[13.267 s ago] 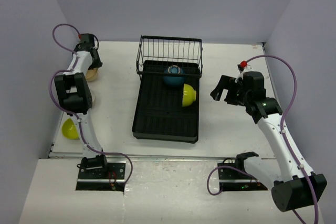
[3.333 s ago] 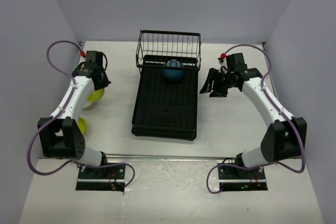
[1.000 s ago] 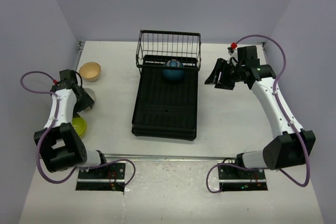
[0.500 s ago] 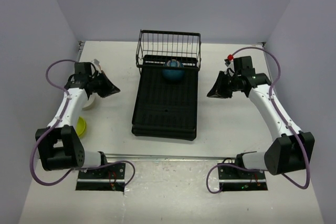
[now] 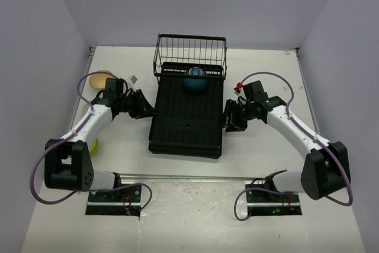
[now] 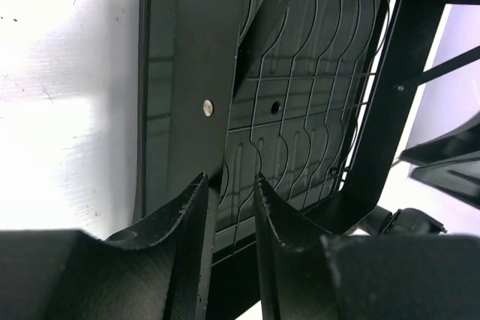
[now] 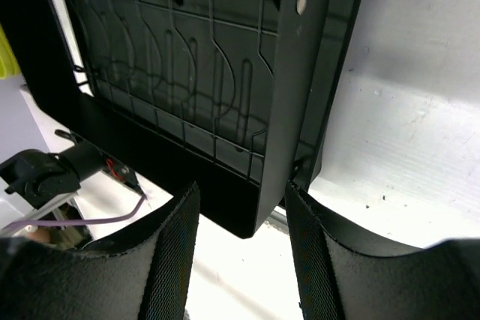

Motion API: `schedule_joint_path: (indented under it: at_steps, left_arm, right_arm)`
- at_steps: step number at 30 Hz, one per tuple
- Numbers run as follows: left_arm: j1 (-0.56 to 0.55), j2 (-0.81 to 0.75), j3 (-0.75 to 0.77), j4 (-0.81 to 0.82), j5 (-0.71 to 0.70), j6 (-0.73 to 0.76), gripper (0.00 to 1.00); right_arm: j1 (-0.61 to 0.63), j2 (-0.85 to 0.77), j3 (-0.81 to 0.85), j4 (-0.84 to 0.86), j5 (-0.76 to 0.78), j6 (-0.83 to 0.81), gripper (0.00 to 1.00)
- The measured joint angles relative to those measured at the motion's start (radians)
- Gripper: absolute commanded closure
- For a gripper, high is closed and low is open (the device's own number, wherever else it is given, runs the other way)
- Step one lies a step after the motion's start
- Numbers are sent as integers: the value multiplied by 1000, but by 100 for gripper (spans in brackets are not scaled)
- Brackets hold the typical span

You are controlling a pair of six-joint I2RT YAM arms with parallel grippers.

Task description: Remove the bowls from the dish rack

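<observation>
Left gripper (image 5: 149, 111) and right gripper (image 5: 229, 121) have swung inward. Each now straddles a rim of the rack (image 5: 186, 128) — clamped or not, I cannot tell. Blue bowl (image 5: 195, 81), beyond both, remains — likely the last.

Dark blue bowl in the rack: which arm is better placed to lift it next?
Right, narrowly: the dark blue round bowl sits slightly nearer the right fingers than the left fingers; both hover at the black ribbed dish rack's rims.

Top view high, looking down; wrist views close, both sharing dish rack (image 5: 186, 128).
</observation>
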Motion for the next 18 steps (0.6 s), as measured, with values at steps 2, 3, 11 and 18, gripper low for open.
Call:
schedule_joint_path:
  at_steps: [2,3,11,18]
  left_arm:
    - [-5,3,-3,6,-5,0,68]
    - [-8,6,-3,10,-10,0,68]
    - [-73,63,-3,34,-83,-1,70]
    - [-93,73,-6,45,-129,-5,75]
  right_arm:
    - [11,8,-32,23,0,18,50]
    - [13,12,-47,35,0,26,50]
    - [16,81,-86,103,10,67,73]
    - [26,97,-76,95,50,32,100]
